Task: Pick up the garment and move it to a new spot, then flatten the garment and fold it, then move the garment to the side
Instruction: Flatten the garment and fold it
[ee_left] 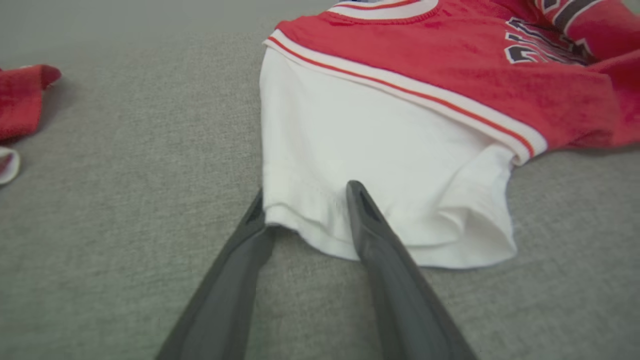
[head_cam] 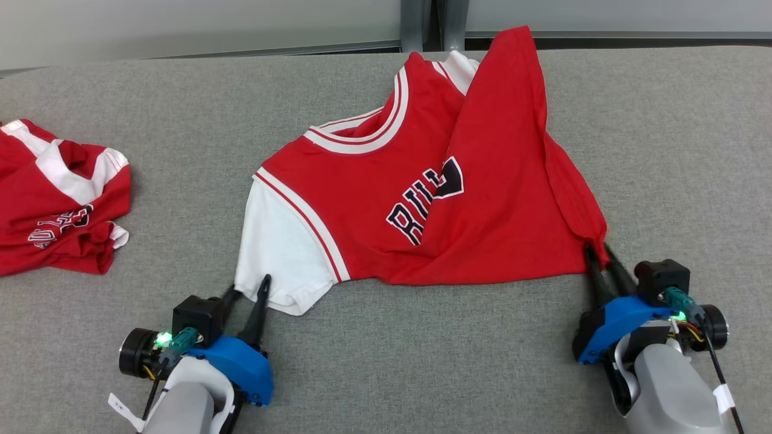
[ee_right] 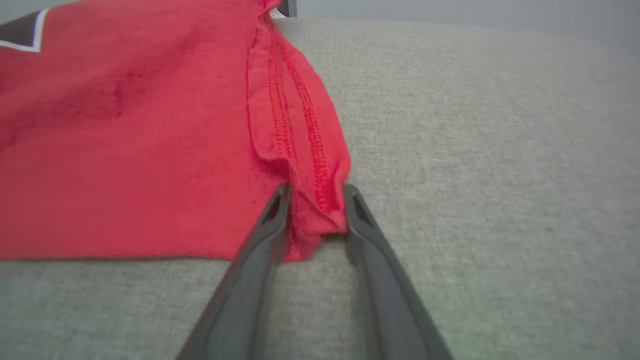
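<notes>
Red garment (head_cam: 362,199) | left gripper (head_cam: 248,286) astride sleeve (head_cam: 274,241) | right gripper (head_cam: 597,248) astride corner (head_cam: 594,232)

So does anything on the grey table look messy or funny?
Yes. The red basketball jersey with white sleeves is not lying flat: one red side is flopped over its front, hiding part of the black letters. A second red and white garment sits crumpled at the left.

Blue mounts (head_cam: 241,367), dk jaws, grey forearms (head_cam: 666,389).
</notes>
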### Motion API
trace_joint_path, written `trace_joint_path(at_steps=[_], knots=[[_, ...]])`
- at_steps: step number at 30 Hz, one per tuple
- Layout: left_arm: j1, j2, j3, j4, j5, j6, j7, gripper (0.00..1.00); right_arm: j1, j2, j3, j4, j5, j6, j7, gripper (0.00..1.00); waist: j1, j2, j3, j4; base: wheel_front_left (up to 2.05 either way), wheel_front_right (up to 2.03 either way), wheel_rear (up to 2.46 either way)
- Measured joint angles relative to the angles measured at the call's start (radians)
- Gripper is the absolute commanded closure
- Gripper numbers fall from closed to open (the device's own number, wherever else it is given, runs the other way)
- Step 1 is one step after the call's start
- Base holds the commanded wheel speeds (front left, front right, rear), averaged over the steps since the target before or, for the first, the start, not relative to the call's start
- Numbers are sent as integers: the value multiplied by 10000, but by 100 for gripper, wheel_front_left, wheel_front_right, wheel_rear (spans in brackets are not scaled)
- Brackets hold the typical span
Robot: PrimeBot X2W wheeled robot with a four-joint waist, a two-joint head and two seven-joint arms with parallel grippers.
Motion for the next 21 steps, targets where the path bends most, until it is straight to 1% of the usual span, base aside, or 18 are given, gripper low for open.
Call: trace_joint_path(at_steps=[6,10,16,21], knots=[[27,-59,25,-332,-228,-4,10,100,58,61,303,-238,378,2,42,100,0,0,-151,-14,0,0,0],[470,-104,247,-884,-326,-15,12,100,442,84,495,-734,589,4,46,100,0,0,-453,-13,0,0,0],[1626,-215,612,-2027,-309,-17,13,100,1576,59,658,-1680,805,4,46,100,0,0,-1049,11,0,0,0],[2839,-309,901,-3010,-257,-12,13,100,2963,90,681,-2579,1170,4,46,100,-2,0,-1550,66,0,0,0]])
